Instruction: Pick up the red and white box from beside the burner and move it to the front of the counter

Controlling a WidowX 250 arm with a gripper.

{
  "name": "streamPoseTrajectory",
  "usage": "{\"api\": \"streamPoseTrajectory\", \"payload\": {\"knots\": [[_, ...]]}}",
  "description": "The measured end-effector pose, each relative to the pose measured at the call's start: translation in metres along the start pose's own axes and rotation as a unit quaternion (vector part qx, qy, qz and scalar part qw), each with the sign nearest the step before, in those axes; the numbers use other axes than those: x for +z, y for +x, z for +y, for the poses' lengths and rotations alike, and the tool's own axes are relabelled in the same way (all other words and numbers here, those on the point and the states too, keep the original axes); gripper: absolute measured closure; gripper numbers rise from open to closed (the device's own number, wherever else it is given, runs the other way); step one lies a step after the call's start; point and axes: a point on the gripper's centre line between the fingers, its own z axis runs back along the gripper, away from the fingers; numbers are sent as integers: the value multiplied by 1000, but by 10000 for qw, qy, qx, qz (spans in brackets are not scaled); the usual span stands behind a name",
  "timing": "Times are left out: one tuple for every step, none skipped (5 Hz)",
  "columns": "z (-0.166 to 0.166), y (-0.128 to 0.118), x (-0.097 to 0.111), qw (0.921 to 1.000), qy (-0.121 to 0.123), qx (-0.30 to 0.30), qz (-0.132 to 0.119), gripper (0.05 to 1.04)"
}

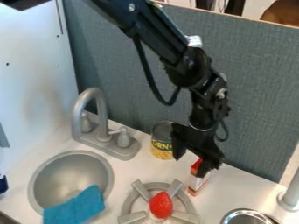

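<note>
The gripper hangs over the counter at right of centre, pointing down, with its two fingers apart. A small red and white box stands on the counter just below it; the right finger covers part of the box's top, and whether they touch I cannot tell. Close by on the left, near the back wall, is a can with a corn label. In front, a red strawberry-like object rests on the grey stove burner.
A round sink lies at the left, with a blue cloth over its front edge and a grey faucet behind. A metal bowl is at the front right, near a grey post. The grey partition rises behind.
</note>
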Motion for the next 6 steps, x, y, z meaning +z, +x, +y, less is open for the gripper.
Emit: {"api": "streamPoseTrajectory", "payload": {"knots": [[-2, 7, 6, 10000, -25, 6, 27, 83], [-2, 8, 6, 10000, -14, 17, 80, 83], [-1, 11, -8, 9997, 69, 18, 215, 83], [-1, 15, -17, 9996, 95, 55, 272, 83], [-2, 16, -24, 9994, 102, 68, 325, 122], [-3, 18, -24, 9996, 66, 127, 238, 395]]}}
